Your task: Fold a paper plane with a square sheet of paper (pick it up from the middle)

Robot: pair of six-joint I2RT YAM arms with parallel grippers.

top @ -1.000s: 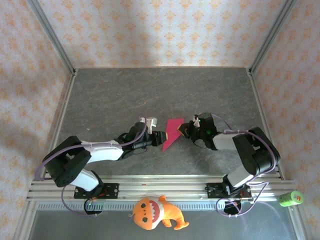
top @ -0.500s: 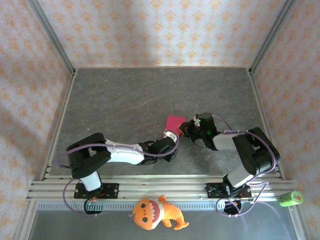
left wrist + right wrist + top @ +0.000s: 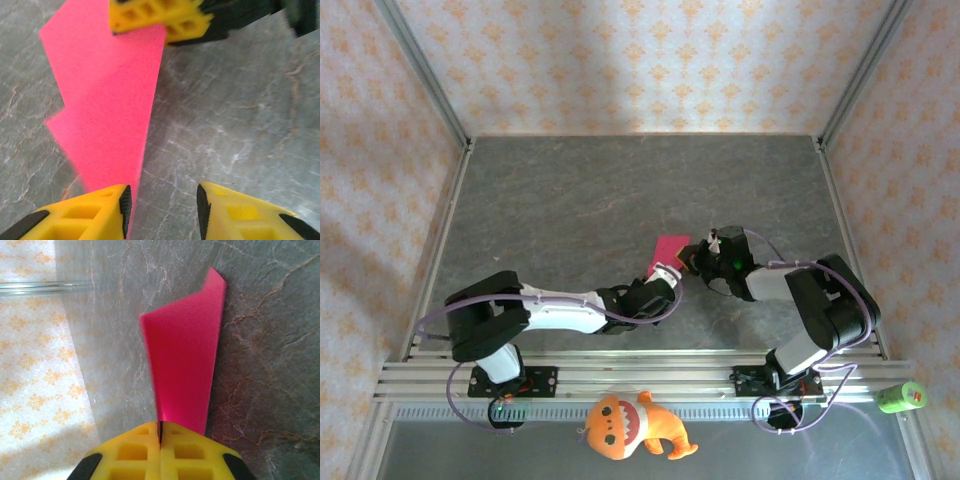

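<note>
where: thin magenta-pink folded sheet of paper [image 3: 112, 95] sat near the middle of the grey stone-look table [image 3: 570, 190] | right gripper [image 3: 160, 432]: you had it clamped shut on one end | left gripper [image 3: 162, 200]: jaws half open at the pointed end, gripping nothing | risk: closing off-edge could crumple that point

paper [image 3: 182, 365] end hidden in jaws, edge blurred
</note>
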